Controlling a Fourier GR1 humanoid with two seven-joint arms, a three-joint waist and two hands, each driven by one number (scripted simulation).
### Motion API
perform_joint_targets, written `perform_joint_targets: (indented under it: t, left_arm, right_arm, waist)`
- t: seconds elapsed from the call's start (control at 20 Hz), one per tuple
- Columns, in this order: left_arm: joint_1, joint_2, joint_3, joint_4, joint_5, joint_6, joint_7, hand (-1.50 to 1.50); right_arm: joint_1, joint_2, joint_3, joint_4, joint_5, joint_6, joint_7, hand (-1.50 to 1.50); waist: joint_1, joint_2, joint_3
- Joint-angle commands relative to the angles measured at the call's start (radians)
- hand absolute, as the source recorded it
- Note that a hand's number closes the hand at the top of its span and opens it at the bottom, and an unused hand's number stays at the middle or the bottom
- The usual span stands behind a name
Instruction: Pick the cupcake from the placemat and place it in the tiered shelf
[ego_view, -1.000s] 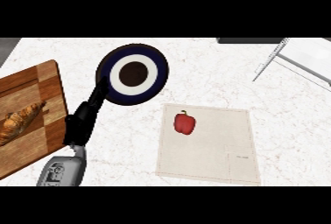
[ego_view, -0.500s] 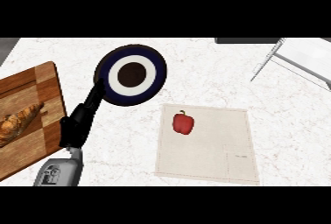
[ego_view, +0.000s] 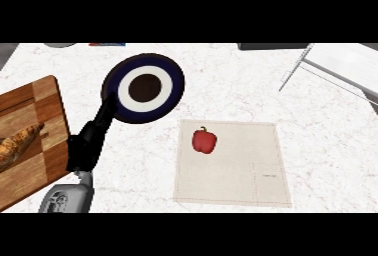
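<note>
The left hand (ego_view: 87, 145) is showing only as a dark shape, its fingers impossible to read. A red bell pepper (ego_view: 204, 140) is lying on the placemat (ego_view: 236, 175) to its right.

Nothing here is reading as words, numbers or a brand. The placemat (ego_view: 230, 162) is carrying a small stitched patch (ego_view: 267, 176) near its right edge, possibly a label, but any lettering on it is showing too small to make out. The plate (ego_view: 144, 88) is showing only plain rings, dark blue, white and a dark centre, and the board (ego_view: 29, 140) is showing only wood grain.
</note>
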Motion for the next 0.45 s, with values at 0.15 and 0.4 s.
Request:
perform_joint_targets:
  t: [0.15,0.4]
  left_arm:
    - [0.047,0.012,0.005,-0.055,0.015,-0.013,0.020,0.00]
    - [0.051,-0.020,-0.010,0.006,-0.034,0.042,-0.037,0.00]
  right_arm:
    - [0.130,-0.022,-0.146,-0.346,-0.126,0.436,0.108,-1.50]
    - [0.211,0.051,-0.311,-0.550,-0.290,0.614,0.097,-1.50]
  waist:
    - [-0.018,-0.009,0.000]
    - [-0.047,-0.011,0.000]
